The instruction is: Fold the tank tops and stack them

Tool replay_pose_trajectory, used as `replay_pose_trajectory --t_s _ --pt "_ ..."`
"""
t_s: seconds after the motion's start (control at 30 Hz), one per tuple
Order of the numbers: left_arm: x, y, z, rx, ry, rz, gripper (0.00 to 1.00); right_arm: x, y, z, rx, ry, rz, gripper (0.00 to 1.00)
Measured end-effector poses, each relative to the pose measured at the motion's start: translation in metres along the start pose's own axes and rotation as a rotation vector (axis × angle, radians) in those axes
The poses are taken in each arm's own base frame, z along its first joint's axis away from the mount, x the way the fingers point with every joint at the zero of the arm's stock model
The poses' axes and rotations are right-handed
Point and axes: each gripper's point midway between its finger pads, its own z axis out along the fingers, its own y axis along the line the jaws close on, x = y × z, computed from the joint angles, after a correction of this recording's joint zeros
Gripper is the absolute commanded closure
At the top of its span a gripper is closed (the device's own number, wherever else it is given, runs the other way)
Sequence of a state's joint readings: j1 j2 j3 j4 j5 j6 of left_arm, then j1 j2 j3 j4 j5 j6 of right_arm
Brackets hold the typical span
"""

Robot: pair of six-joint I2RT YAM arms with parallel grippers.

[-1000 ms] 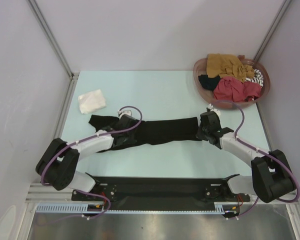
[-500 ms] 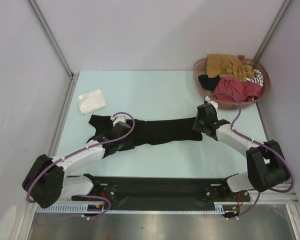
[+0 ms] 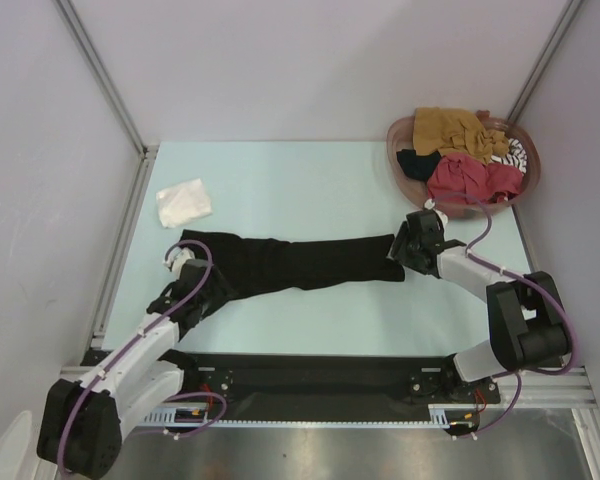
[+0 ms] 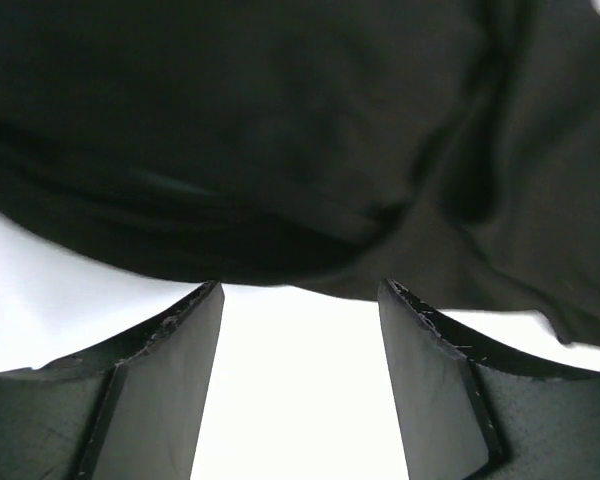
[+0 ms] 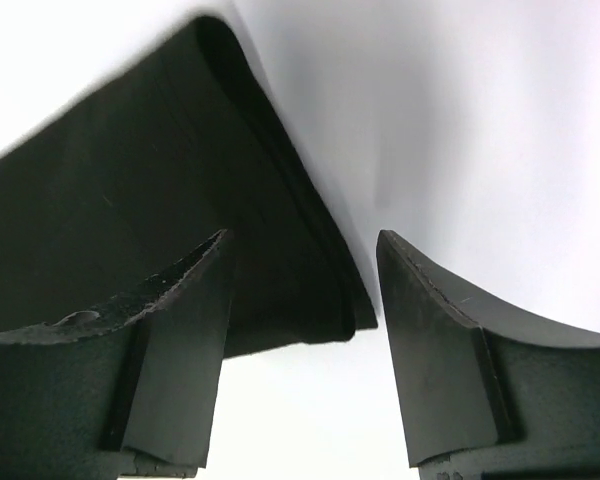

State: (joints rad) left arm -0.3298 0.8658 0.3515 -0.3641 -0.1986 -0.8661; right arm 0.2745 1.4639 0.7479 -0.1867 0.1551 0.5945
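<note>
A long black tank top lies stretched flat across the table's middle. My left gripper is at its left end and stands open. In the left wrist view the gripper holds nothing, and the black cloth lies just beyond the fingertips. My right gripper is open at the top's right end. In the right wrist view the gripper has a loose corner of the black cloth lying between the fingers. A folded white tank top rests at the back left.
A round reddish-brown basket sits at the back right. It holds mustard-brown, red, striped and black tank tops. Metal frame posts stand at the back corners, and a black rail runs along the near edge.
Both grippers have opened and let go of the black top. The left arm has drawn back towards the near left, to the cloth's left end. The right gripper has stayed at the right end.
</note>
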Motion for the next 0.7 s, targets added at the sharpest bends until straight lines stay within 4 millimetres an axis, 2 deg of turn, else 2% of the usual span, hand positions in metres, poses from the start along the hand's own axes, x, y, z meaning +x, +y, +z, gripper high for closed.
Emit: replay_pose_trajectory --t_s 0.1,0.27,0.43,0.57,0.7 --pt "0.0 0.015 0.005 -0.048 0.014 -0.06 0.2 0.015 -0.003 0.003 -0.005 0.043 0.021 0.36" --pt "-0.011 0.015 0.01 -0.045 -0.01 -0.121 0.2 0.02 0.001 0.006 -0.03 0.052 0.057 0.41" --pt "-0.019 0.017 0.014 -0.048 -0.028 -0.161 0.21 0.024 0.003 0.008 -0.048 0.051 0.089 0.61" --pt "-0.03 0.023 0.018 -0.073 -0.05 -0.202 0.22 0.028 0.002 0.005 -0.05 0.044 0.106 0.62" --pt "-0.042 0.027 0.025 -0.11 -0.058 -0.235 0.22 0.043 0.003 -0.005 -0.027 0.056 0.088 0.63"
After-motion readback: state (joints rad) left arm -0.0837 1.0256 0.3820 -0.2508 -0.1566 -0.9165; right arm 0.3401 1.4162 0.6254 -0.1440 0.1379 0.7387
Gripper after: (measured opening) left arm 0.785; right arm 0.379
